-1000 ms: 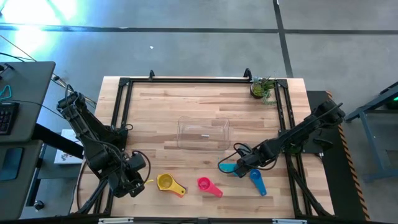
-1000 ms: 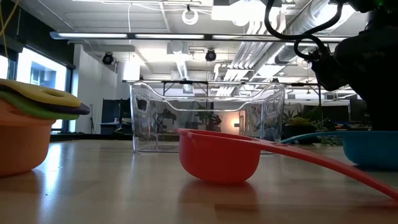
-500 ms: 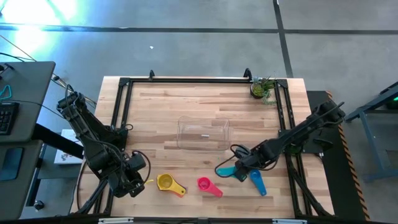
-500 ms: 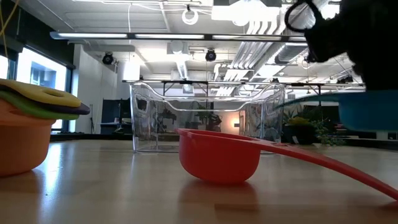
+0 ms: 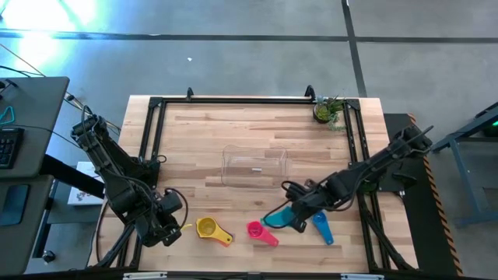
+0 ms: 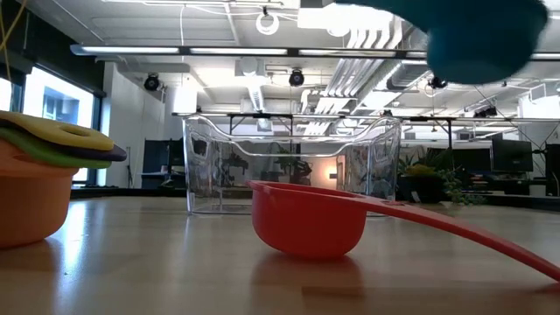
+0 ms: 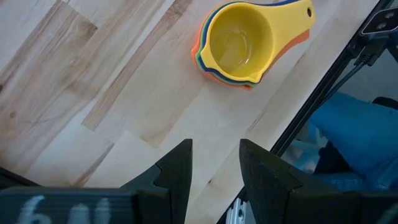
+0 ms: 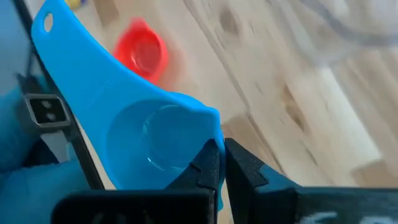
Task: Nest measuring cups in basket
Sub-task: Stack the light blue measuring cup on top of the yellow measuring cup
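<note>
High view: the right gripper (image 5: 298, 215) was positioned near the front edge of the tabletop (image 5: 202, 140), toward its right side, with its fingers pinched on the rim of a teal measuring cup (image 5: 282, 217). In the right wrist view the two fingers (image 8: 214, 163) were pressed together on that rim, with the cup's handle extending away from them. In the low view the teal cup (image 6: 477, 35) hung clear of the table surface.

A blue measuring cup (image 5: 321, 225) lay on the tabletop just beside the right gripper, closer to the right edge. A magenta measuring cup (image 5: 260, 231) lay near the front edge, around the middle of the table. A nested stack of measuring cups (image 5: 210, 229), yellow on top, sat near the front edge toward the left.

The clear basket (image 5: 254, 168) stood at the centre of the tabletop and held no cups.

The left gripper (image 5: 173, 225) waited near the front-left corner, its fingers (image 7: 177, 174) spread apart and holding nothing, with the stack just beside it.

A small potted plant (image 5: 327, 110) stood at the rear-right corner.
</note>
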